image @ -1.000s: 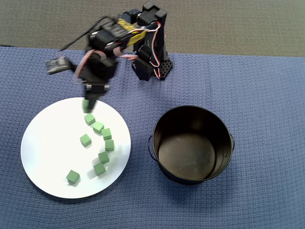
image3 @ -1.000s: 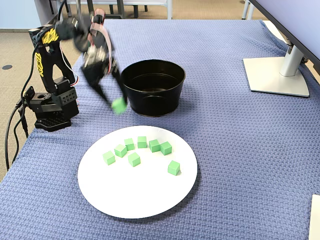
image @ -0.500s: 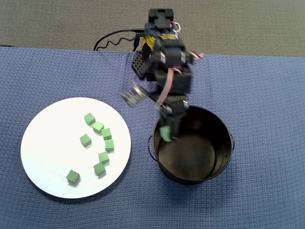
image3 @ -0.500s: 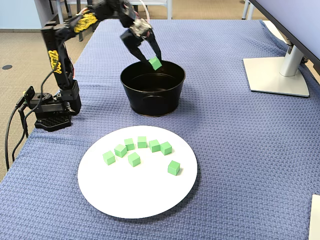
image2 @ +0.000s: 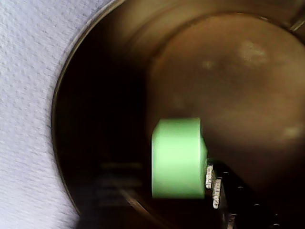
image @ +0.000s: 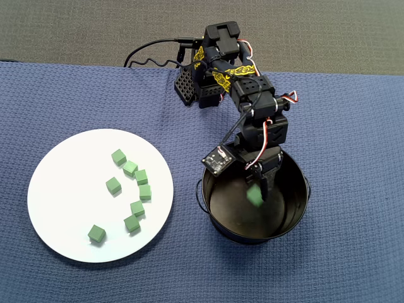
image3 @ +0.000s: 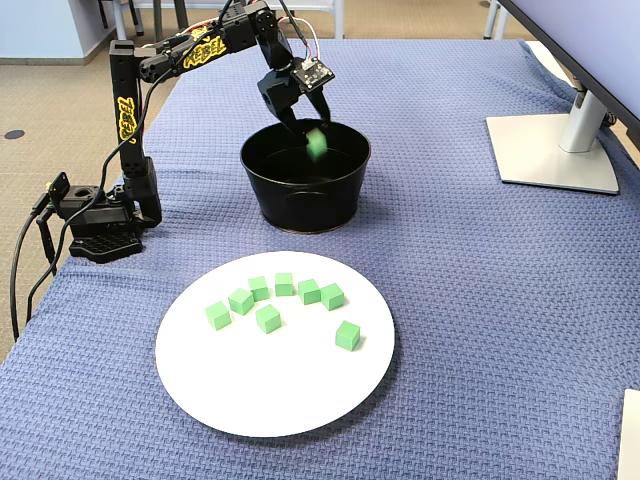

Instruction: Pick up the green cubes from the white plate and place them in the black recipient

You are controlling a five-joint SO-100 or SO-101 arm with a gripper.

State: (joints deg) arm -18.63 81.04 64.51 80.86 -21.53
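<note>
Eight small matte green cubes (image: 130, 187) rest on large round glossy white plate (image: 57, 208), at pot's 9 o'clock in overhead view. Ninth green cube (image3: 316, 143) blurred, just below two-finger black gripper (image3: 303, 115) above deep glossy black metal pot (image3: 305, 205). Fingers have let go of it. Risk: cube dropping from height likely bounces off hard pot floor, though tall walls should contain it.

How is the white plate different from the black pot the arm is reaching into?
The plate is flat, white and wider; the pot is deep, black and straight-walled. The plate carries eight green cubes in the open; the pot has one cube over its inside, at the gripper. Both are round and sit on the blue cloth.
</note>
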